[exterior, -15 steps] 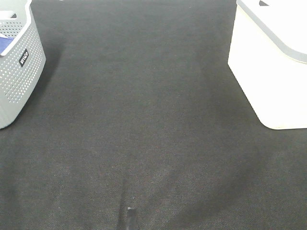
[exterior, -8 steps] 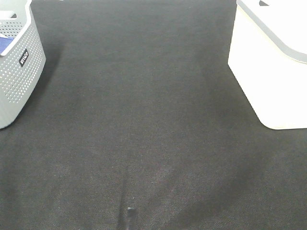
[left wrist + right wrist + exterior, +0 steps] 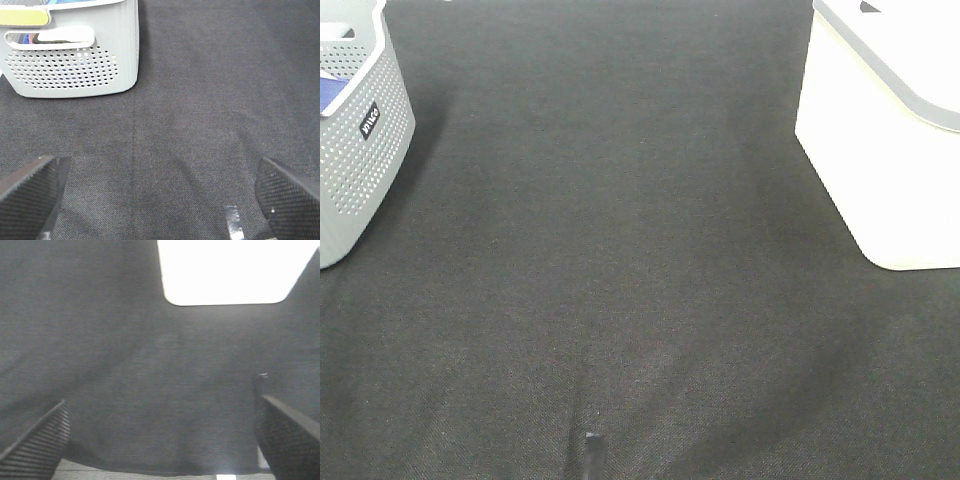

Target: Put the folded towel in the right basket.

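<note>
**Both tools spread wide, towel out of sight**

No folded towel is seen on the dark counter (image 3: 620, 250), so its long axis cannot be told. The white right basket (image 3: 880, 160) sits at the far right; a grey perforated basket (image 3: 355, 150) sits far left. The left tool (image 3: 160, 192) and right tool (image 3: 160, 435) are spread wide, holding nothing. Nothing is seen changed from the earlier frames.

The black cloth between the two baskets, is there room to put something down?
Yes. The black cloth lies bare between the grey basket and the white basket. Only a small dark thing sits at its near edge. Both baskets crowd the far corners.
</note>
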### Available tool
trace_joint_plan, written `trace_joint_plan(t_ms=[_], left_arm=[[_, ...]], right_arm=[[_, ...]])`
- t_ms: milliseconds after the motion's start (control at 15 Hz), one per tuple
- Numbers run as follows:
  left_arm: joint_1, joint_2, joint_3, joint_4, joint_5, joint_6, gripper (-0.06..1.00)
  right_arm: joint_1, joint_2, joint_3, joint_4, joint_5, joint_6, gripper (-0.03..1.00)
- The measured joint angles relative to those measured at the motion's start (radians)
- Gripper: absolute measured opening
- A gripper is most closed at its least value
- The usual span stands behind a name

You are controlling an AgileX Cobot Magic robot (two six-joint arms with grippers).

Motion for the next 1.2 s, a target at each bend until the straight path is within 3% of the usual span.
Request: trace_joint_plan(t_ms=[1200], left_arm=[[0.0,0.0,0.0,-0.001,0.0,0.0,0.99]], right_arm=[[0.0,0.0,0.006,0.018,-0.001,-0.001,0.95]])
